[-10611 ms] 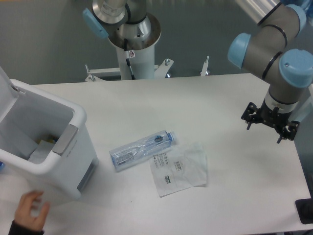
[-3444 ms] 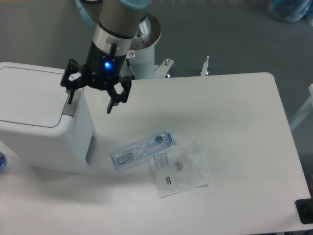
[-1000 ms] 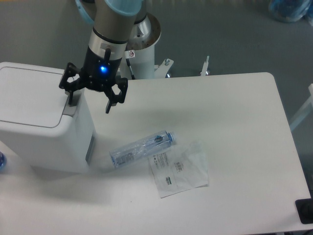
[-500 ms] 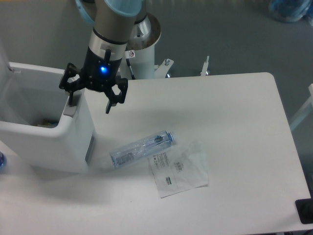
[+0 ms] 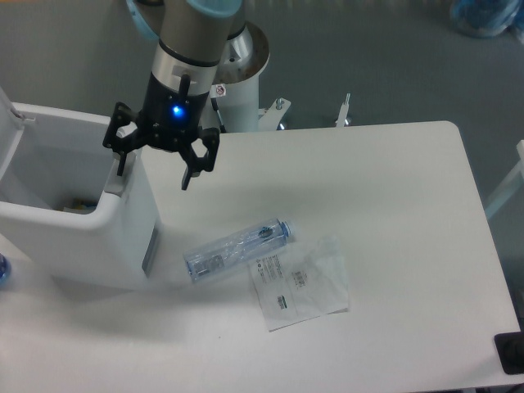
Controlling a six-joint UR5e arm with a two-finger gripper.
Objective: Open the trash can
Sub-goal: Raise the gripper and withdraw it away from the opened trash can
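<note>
Trash can (image 5: 98, 237) at desk's left edge, lid up, bin open — job looks done. Hand (image 5: 155, 160) spread, empty, one finger over grey tab. Next: lift clear w/o bumping rim.

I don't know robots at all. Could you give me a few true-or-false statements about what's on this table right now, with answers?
1. The trash can is open. True.
2. The gripper holds the bottle. False: the bottle lies on the table, apart from it.
3. A plastic bag lies beside the bottle. True.
4. The gripper hangs over the table's right edge. False: it is by the trash can's rim, at the left.
</note>
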